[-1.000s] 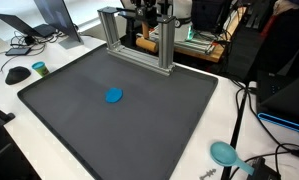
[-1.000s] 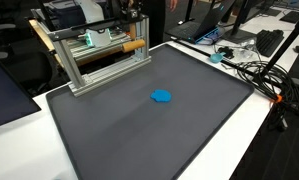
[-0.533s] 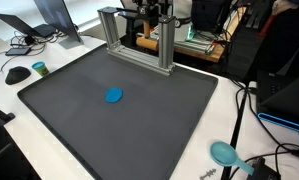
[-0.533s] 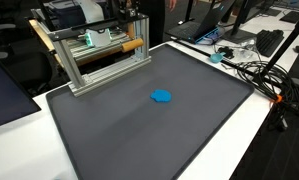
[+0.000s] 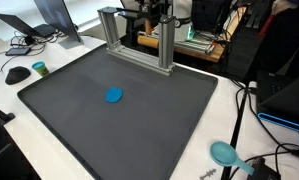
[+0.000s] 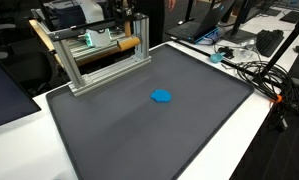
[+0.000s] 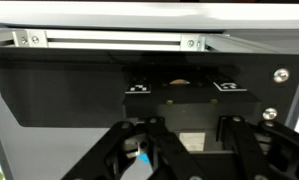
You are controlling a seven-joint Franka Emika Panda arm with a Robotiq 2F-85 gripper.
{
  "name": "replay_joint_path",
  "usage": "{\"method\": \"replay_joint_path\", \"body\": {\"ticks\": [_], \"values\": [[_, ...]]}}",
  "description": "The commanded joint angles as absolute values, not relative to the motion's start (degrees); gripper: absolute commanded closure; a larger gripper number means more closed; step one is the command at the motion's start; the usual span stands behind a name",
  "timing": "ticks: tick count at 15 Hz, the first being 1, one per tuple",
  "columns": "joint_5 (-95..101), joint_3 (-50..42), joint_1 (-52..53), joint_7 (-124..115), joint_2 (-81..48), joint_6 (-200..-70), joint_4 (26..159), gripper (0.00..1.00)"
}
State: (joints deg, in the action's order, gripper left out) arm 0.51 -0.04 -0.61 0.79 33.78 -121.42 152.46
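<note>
Hand noted as slightly shifted along the aluminium frame since the earlier frames; blue disc unmoved on the dark mat, well apart; wooden rod found just below the hand, long axis along the frame; the fingers are partly spread.

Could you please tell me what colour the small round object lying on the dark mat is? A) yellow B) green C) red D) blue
D: the small round object on the dark mat is bright blue in both exterior views, and it lies in the open, apart from the metal frame.
</note>
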Motion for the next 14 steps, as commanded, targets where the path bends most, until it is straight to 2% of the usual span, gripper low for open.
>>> {"method": "replay_joint_path", "body": {"ticks": [1,6,7,8,12,14], "values": [[0.10,-0.79,0.18,2.60,36.63,-120.21,156.04,0.78],[-0.86,-1.34,0.33,2.88,37.36,-119.34,156.19,0.78],[-1.04,-1.43,0.34,2.85,37.36,-119.22,156.01,0.28],[-1.17,-1.39,0.28,2.57,37.35,-119.24,155.92,0.26],[-0.29,-0.57,-0.37,1.04,37.42,-119.36,155.83,0.02],[0.12,-0.26,-0.67,0.28,37.46,-119.74,155.92,0.00]]}}
